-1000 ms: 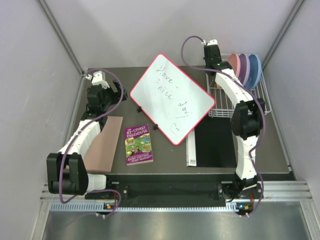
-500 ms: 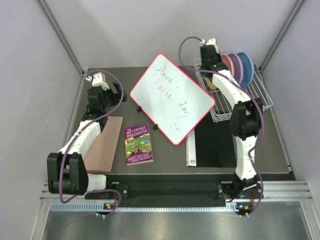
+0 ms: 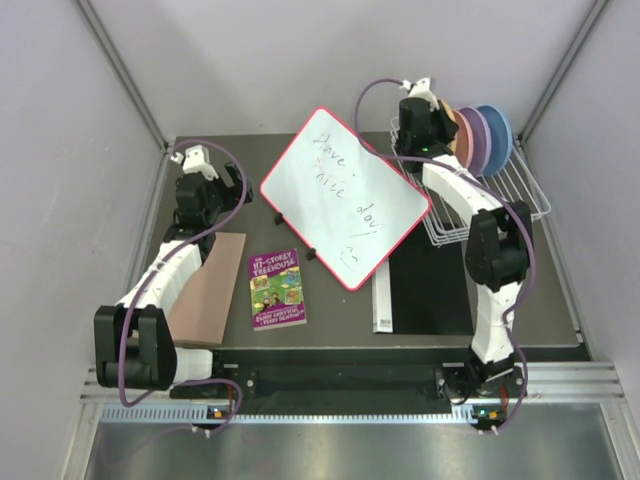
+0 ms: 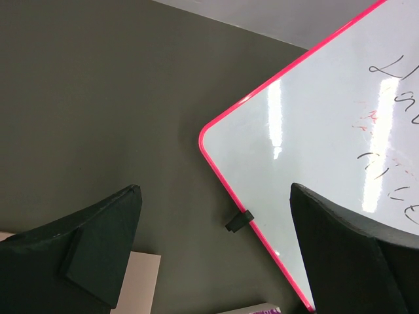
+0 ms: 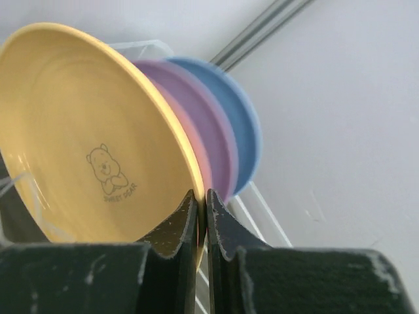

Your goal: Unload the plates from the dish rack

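Several plates stand on edge in the white wire dish rack (image 3: 495, 205) at the back right: yellow (image 5: 85, 131), pink (image 5: 198, 160), purple (image 5: 213, 131) and blue (image 5: 241, 124). My right gripper (image 5: 201, 198) is shut on the rim of the yellow plate (image 3: 452, 122), which bears a small bear print. The purple plate (image 3: 482, 140) and the blue plate (image 3: 500, 128) stand just behind it. The rack sits skewed, its near side swung out. My left gripper (image 4: 215, 190) is open and holds nothing, hovering over the table by the whiteboard's left corner; in the top view the left gripper (image 3: 225, 190) is at the back left.
A red-rimmed whiteboard (image 3: 345, 195) lies slanted in the middle, close to the rack's left side. A black mat (image 3: 430, 285) lies in front of the rack, with a white strip (image 3: 381, 300) beside it. A book (image 3: 277, 290) and a tan board (image 3: 210, 290) lie front left. Walls close in behind the rack.
My right gripper has shut on the yellow plate's rim. The rack and its plates have shifted left and turned askew. The left arm has stayed put.
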Available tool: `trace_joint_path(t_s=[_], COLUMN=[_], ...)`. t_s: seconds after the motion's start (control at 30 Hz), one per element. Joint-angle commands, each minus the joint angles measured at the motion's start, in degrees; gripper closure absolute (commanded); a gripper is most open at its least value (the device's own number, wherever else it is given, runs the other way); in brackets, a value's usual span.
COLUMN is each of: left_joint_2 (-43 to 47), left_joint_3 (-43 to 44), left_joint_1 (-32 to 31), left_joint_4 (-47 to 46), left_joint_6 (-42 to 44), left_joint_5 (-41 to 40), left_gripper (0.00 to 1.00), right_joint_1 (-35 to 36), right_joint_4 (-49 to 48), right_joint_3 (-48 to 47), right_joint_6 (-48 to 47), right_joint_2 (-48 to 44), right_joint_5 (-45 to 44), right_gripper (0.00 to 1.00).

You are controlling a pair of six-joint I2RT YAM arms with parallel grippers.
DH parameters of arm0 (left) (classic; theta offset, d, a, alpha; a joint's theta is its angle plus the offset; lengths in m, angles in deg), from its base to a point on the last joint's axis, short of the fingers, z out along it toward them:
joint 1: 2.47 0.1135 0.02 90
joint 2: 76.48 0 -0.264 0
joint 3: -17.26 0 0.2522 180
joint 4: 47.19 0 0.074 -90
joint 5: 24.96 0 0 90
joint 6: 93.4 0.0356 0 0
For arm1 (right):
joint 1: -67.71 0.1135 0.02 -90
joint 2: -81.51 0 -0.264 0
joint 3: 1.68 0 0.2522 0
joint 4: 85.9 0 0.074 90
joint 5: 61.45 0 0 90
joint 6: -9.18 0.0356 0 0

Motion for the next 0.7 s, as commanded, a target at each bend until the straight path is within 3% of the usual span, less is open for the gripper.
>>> trace_joint_path(t_s=[0.0,0.3,0.47,0.67], left_joint_2=[-0.34,-0.08,0.97,0.71], left_joint_3=[1.59,2.29,3.35,4.14], left_joint_1=[0.30,0.30,0.30,-0.05], left_joint_4=[-1.90,-2.24,-4.25,-11.28], left_joint_6=[-0.01,0.16,-0.98,-8.09], left_joint_5=[-0.92,1.43,7.50,22.53], left_gripper=[0.01,0.01,0.01,0.01], right_joint_1=[-0.08,-0.08,-0.69,-1.31], right_joint_4=[-13.52,-12.91,-1.33,16.70], right_joint_3=[-2.48,-2.57,-1.07,-0.55], right_joint_6=[-2.87,-2.44,9.60,22.08], right_joint_2=[-10.22,-9.86,-20.93,-32.10], right_joint_5=[-5.50,-5.24,5.28,23.57], right_gripper=[1.00,1.00,1.00,1.00])
